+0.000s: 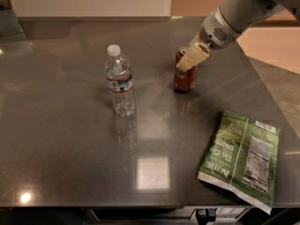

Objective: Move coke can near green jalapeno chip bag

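The coke can (184, 78) is a small red can standing upright on the dark table (70, 149), right of centre. My gripper (190, 60) comes down from the upper right on its white arm and sits at the can's top, covering its upper part. The green jalapeno chip bag (239, 161) lies flat at the front right, well in front of the can and apart from it, with its white nutrition panel facing up.
A clear plastic water bottle (119, 81) with a white cap stands upright left of the can. The table's right edge (267, 83) runs diagonally close to the bag and the can. The front edge is just below the bag.
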Robot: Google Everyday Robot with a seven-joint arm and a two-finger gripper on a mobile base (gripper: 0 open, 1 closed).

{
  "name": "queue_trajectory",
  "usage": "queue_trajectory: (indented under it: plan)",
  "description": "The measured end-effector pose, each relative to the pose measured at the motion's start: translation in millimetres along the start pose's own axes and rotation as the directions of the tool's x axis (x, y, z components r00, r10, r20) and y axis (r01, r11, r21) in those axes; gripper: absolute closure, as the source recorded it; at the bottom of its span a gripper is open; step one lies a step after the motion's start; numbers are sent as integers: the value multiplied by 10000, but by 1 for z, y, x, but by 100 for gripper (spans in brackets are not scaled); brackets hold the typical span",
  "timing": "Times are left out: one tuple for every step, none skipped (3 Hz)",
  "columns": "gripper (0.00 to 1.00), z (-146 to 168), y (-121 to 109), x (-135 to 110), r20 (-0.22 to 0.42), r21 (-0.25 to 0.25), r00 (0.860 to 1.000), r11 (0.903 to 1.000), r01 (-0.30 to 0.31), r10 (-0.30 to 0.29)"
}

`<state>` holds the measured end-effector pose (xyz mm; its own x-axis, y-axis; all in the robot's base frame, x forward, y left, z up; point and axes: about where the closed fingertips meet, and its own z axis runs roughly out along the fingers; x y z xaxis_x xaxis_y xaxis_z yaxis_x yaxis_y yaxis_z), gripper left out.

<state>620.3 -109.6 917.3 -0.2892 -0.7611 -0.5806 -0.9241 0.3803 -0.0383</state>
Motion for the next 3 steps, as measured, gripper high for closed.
queue_trajectory:
  plan:
    - [100,-11,34,4,74,-614,9997,9978,231,-227]
    - [100,-21,62,14,75,-886,9997,9958,244,-238]
    - [100,-26,85,26,39,-1014,9993,9941,386,-384]
